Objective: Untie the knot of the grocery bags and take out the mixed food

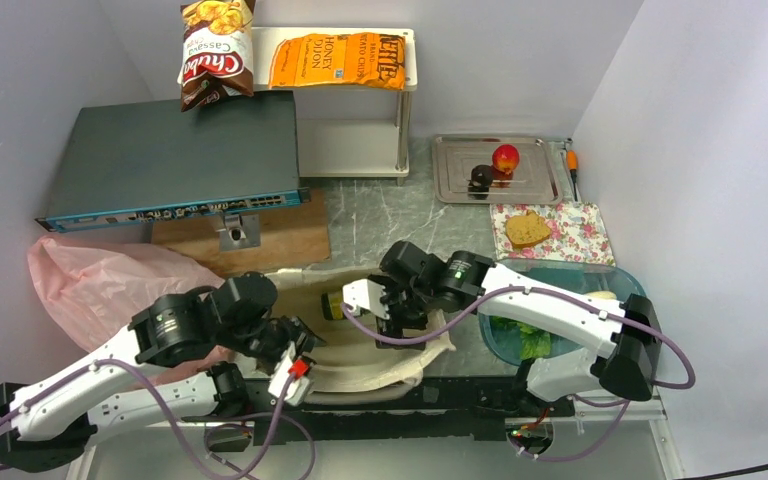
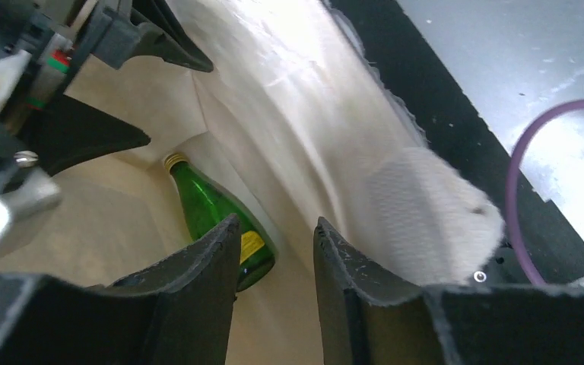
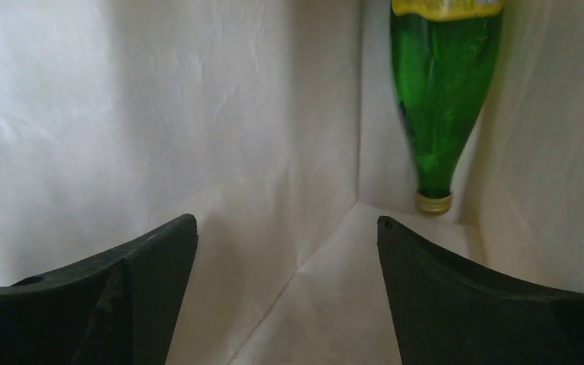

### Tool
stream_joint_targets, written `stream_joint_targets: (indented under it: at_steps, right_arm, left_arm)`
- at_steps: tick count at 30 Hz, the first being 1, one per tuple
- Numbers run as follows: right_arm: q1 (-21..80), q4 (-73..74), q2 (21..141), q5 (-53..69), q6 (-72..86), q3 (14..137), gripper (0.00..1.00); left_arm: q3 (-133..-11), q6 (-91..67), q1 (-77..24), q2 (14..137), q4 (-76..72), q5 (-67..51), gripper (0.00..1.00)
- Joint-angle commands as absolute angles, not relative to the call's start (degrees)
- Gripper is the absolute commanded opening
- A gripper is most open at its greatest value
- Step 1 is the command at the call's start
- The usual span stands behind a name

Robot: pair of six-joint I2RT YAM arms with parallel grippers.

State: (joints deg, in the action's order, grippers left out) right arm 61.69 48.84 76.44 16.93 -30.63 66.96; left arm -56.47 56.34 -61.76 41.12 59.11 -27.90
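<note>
Right wrist: jaws wide, empty, before bottle point(image 3: 439, 106).

The bottle point(image 2: 214, 217) lies inside the tote point(image 1: 360, 352), which sits at the near middle of the surface point(image 1: 380, 215). The plastic bag point(image 1: 90, 280) lies left of the tote. The tray point(image 1: 460, 185) sits far right, behind a tub point(image 1: 622, 282) holding leaves point(image 1: 520, 340).
</note>
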Motion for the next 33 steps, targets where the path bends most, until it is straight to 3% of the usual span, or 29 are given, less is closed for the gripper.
stream_joint_targets:
  at_steps: [1,10,22,26,30,33]
  right_arm:
    - [61.89,46.49,75.08,14.58,-30.86,62.08,0.9]
    - [61.86,27.3,79.57,15.29,-32.71,59.58,0.9]
    - [57.38,25.17,91.46,18.87,-33.75,61.92,0.91]
    - [55.27,24.71,83.5,23.42,-30.85,60.48,0.9]
    - [55.73,20.69,70.81,30.88,-24.4,61.28,0.88]
    - [56.42,22.65,66.14,28.56,-24.08,64.19,0.86]
  left_arm:
    - [-55.53,61.71,-63.8,38.27,64.5,-31.27,0.44]
    - [-52.39,65.07,-66.84,38.24,65.9,-30.38,0.42]
    - [-48.58,60.36,-66.89,38.38,60.0,-23.86,0.55]
    - [-47.45,49.26,-66.89,39.75,50.13,-15.51,0.59]
    - [-46.17,43.59,-66.8,39.5,44.46,-15.06,0.57]
    - [-46.45,43.43,-66.8,39.61,45.56,-14.94,0.56]
